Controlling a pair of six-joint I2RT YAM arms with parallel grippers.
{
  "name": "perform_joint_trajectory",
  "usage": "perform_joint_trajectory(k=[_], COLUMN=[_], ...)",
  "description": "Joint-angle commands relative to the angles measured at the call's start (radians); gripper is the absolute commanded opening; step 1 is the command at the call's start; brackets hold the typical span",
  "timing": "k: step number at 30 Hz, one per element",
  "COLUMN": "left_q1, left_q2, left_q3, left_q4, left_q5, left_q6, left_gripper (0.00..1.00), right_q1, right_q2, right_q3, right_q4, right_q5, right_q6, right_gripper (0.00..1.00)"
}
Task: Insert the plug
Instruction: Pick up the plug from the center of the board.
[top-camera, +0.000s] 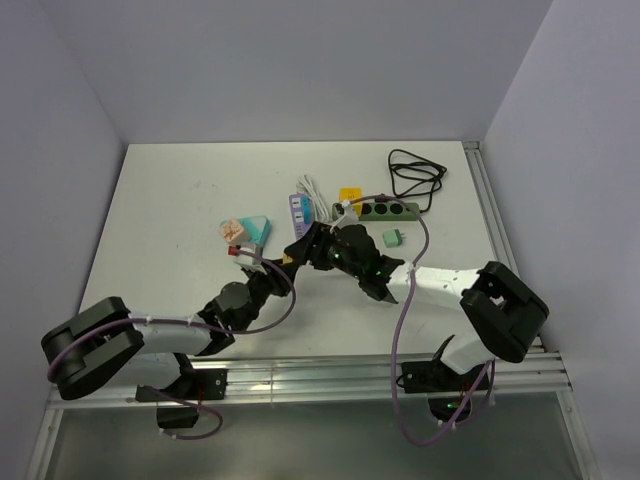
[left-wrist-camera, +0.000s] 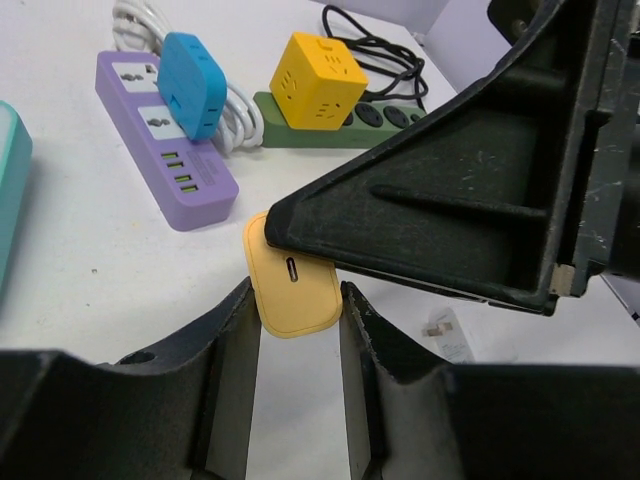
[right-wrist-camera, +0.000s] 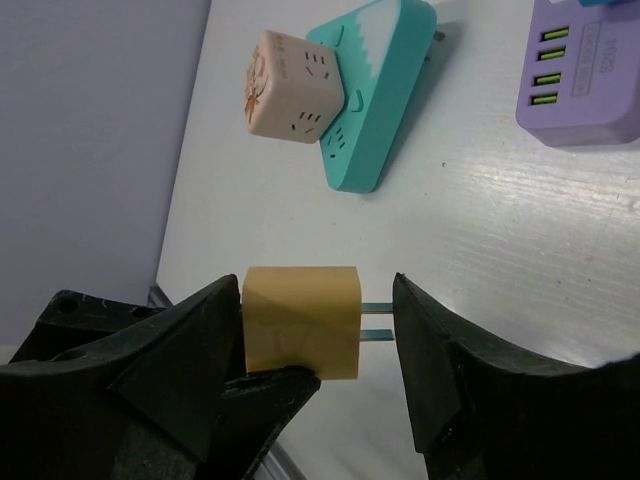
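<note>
Left gripper (left-wrist-camera: 294, 300): clamped on the tan plug (left-wrist-camera: 293, 285), with one fingertip on each narrow side.
Plug: rounded-square charger body. The face toward the left wrist camera has a single slot port. Two flat prongs (right-wrist-camera: 375, 334) stick out level and side by side from the opposite face. It is held clear of the white table (left-wrist-camera: 90, 260) and is in no socket.
Right gripper (right-wrist-camera: 318, 300): the fingers are spread and straddle the plug along its prong axis. One finger (right-wrist-camera: 200, 340) lies against the port face, and the prong tips reach the other finger (right-wrist-camera: 430, 350). Cannot tell whether it squeezes the plug or only brackets it.
Arms, top view: the two wrists meet close together near the table's middle.
Beyond the plug, left wrist view: a purple power strip (left-wrist-camera: 165, 140) has a blue adapter (left-wrist-camera: 195, 80) seated on it and a white cable (left-wrist-camera: 130, 20) behind it. A dark green power strip (left-wrist-camera: 385, 118) has a yellow cube adapter (left-wrist-camera: 318, 80) at its end.
Right wrist view: a pink cube adapter (right-wrist-camera: 290, 88) sits against the edge of a teal power strip (right-wrist-camera: 375, 90). Cannot tell whether it is plugged in.
Far right, top view: a coiled black cable (top-camera: 415, 172) and a small green block (top-camera: 392, 237).
</note>
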Motion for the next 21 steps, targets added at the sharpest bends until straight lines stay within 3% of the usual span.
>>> perform_joint_trajectory(k=[1,8,9,21], left_q1=[0.002,0.003,0.003,0.110], left_q2=[-0.071,-0.203,-0.232,-0.366], left_q3=[0.007,-0.012,-0.011,0.104], left_q4=[-0.036,-0.145,-0.160,-0.458], left_q5=[-0.015,0.017,0.025,0.301], left_q6=[0.030,0.030,0.031,0.011], left_gripper=[0.00,0.00,0.00,0.00], right_q1=[-0.004,-0.061,-0.066,-0.161], right_q2=[-0.050,-0.103,-0.109,-0.266], right_q3=[0.057,0.128,0.147,0.078], right_q4=[-0.045,-0.221,-0.242,-0.279], right_q5=[0.011,0.097,0.134,0.103], right_q6=[-0.040,-0.115,-0.120,-0.340], right_gripper=[0.70,0.79,0.85,0.82])
